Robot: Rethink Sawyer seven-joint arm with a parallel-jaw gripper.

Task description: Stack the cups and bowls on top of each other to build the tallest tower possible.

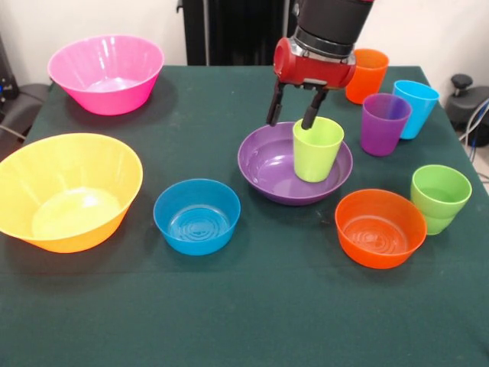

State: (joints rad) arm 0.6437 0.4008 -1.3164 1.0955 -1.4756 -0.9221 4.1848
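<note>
The lime-yellow cup (318,150) stands upright inside the wide purple bowl (267,164), on the bowl's right side. My gripper (291,121) hangs just above and behind the cup's rim with its fingers spread. One fingertip (309,121) is at the cup's back rim, and the other (272,116) is outside the cup to the left. It holds nothing. The small blue bowl (197,215) sits alone on the table, left of the purple bowl. The small orange bowl (380,228) sits to the right front.
The big yellow-orange bowl (67,191) is at the left and the pink bowl (107,73) at the back left. The orange cup (367,75), purple cup (384,124) and light blue cup (415,108) stand at the back right. The green cup (440,198) stands at the right.
</note>
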